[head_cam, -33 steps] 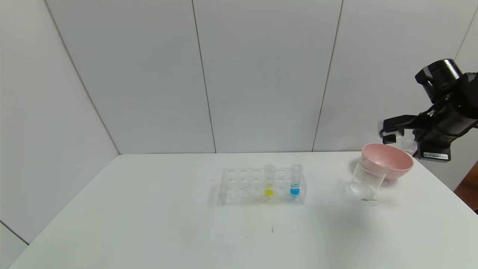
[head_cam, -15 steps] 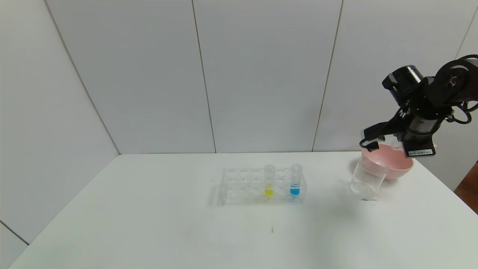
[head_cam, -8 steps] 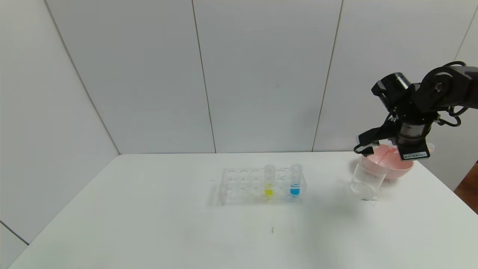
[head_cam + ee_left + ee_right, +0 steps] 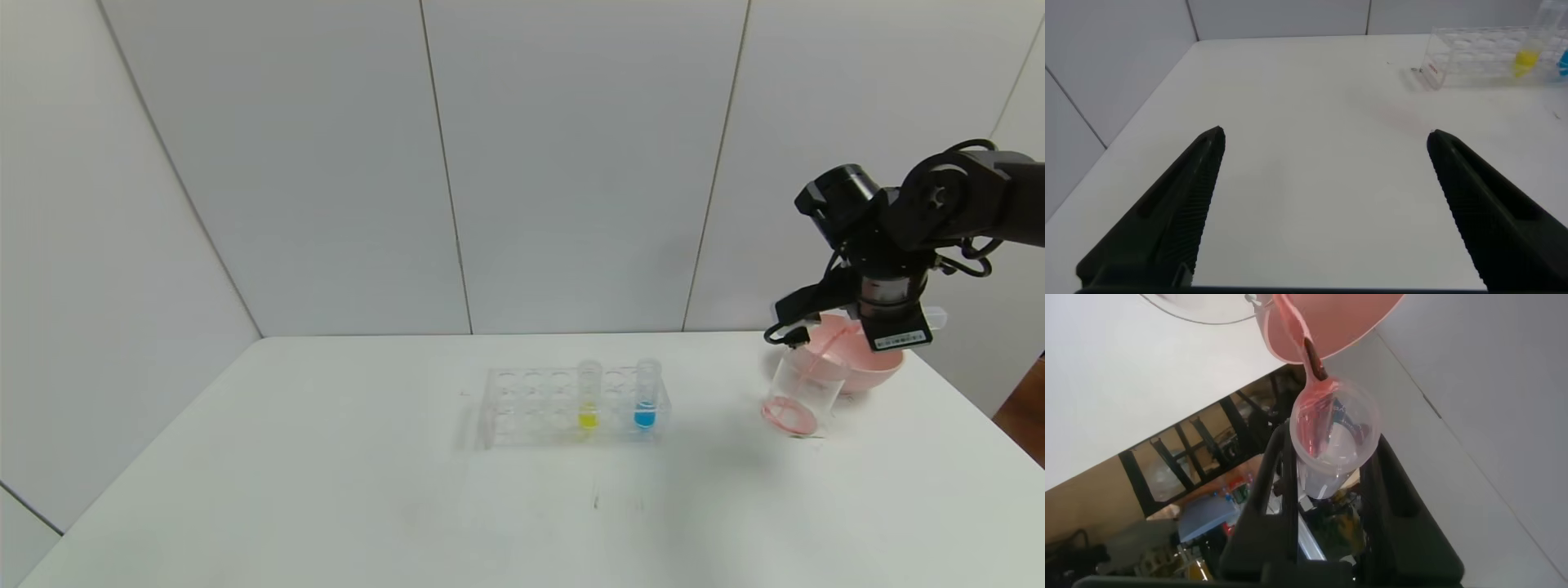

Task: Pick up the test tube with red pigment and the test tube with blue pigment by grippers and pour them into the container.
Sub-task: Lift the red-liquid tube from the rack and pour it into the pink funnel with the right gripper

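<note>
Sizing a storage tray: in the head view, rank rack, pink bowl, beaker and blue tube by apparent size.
1. Rack
2. Pink bowl, partly hidden
3. Beaker
4. Blue tube

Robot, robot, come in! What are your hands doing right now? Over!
Right gripper shut on red test tube, tipped over the container; red liquid pooling inside. Left gripper open, idle over bare table. Blue test tube waits in rack. Nothing blocking.
</note>
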